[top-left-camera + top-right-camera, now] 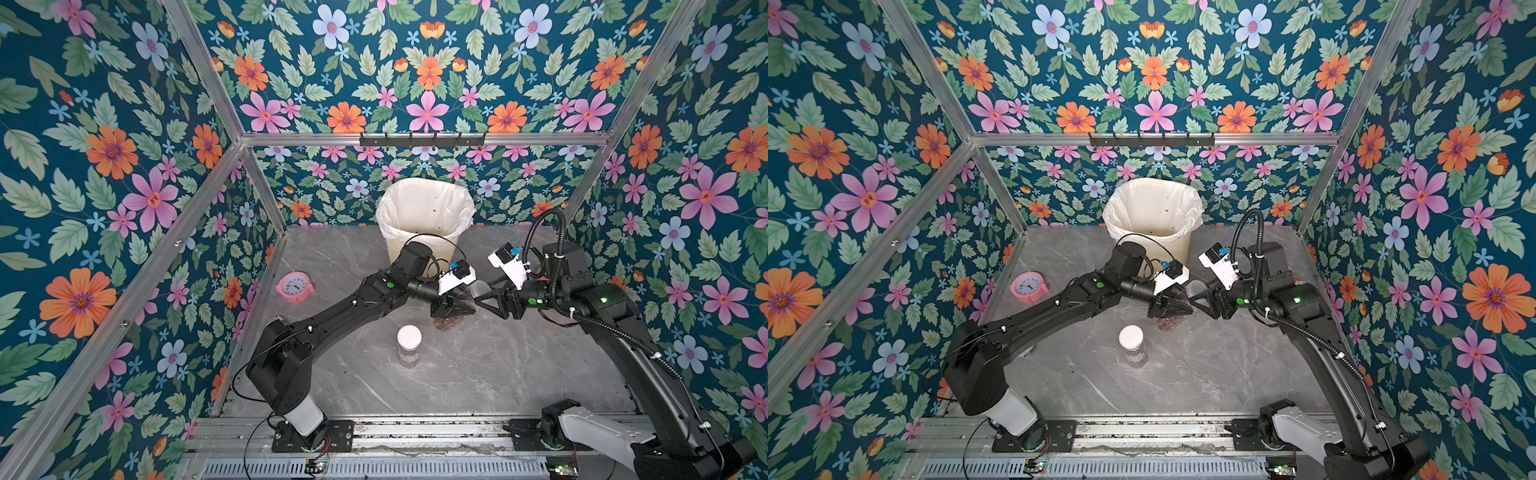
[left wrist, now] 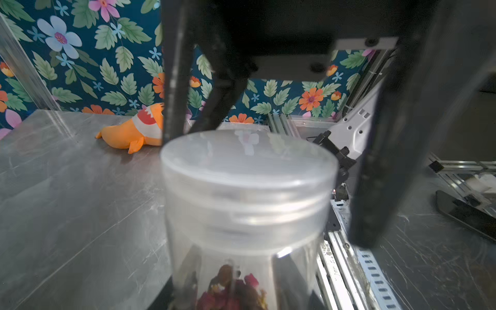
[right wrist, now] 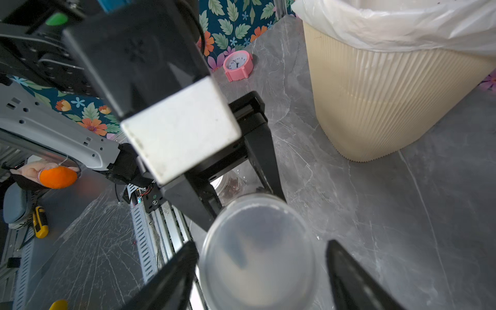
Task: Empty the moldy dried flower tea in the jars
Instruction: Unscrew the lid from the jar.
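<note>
Pinching the body of the jar with the translucent lid [image 2: 241,228], the left fingers [image 1: 455,309] hold it in front of the bin [image 1: 395,250], on the bin's side toward the arm bases and a little off toward the right arm. The jar is tilted, its translucent lid [image 3: 257,255] turned up toward the right fingers [image 3: 351,279]; its base is clear of the counter [image 1: 478,365]. The right fingers are spread, one on each side of the lid, and the right wrist view shows a clear gap beside one of them. The lid sits on the jar's mouth; blur hides whether it is screwed tight. The dried flower tea [image 2: 236,292], reddish-brown buds and flakes, lies in the lower end of the held jar, below the left fingers in both top views. The white-lidded jar [image 1: 409,337] stands upright on the counter, farther from the bin than the held jar and well apart from both sets of fingers, with tea showing through its wall. A pink clock [image 1: 294,287] stands on the counter off the bin's other side, toward the left arm. Dark specks dot the bin's white liner [image 1: 424,199].
</note>
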You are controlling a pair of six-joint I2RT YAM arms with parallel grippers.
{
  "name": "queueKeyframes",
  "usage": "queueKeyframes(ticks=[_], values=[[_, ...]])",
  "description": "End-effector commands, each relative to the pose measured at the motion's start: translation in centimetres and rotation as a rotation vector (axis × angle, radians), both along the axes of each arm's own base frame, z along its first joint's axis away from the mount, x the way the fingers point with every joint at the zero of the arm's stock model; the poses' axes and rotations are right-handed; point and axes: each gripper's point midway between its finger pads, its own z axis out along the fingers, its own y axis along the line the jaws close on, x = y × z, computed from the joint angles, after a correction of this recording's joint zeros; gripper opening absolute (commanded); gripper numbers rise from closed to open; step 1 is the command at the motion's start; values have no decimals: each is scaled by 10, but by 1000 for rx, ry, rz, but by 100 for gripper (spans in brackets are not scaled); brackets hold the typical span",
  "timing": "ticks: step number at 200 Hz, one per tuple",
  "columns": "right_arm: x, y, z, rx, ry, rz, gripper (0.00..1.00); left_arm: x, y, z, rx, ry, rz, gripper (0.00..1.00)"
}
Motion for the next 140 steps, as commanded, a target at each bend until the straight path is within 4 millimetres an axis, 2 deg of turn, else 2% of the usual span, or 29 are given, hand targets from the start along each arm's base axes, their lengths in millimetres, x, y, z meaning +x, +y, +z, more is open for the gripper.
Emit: queueKeyframes(ticks=[1,25,42,61,90,113,140], values=[[23,-2,24,95,-26,-130,96,21,-5,18,-88,-78,109,45],[43,-4,32,194,52,-272,94,49,-7,24,-122,-96,263,45],[60,-16,26,214,72,-409,90,68,-7,23,-126,-98,365,46],[71,-20,19,219,95,-470,86,88,-6,19,-110,-90,467,46],[85,-18,15,223,127,-499,77,100,-5,13,-74,-109,543,46],[96,-14,16,226,148,-505,77,111,-1,4,-36,-137,619,46],[106,-8,14,243,165,-498,78,111,-2,4,-37,-137,620,46]])
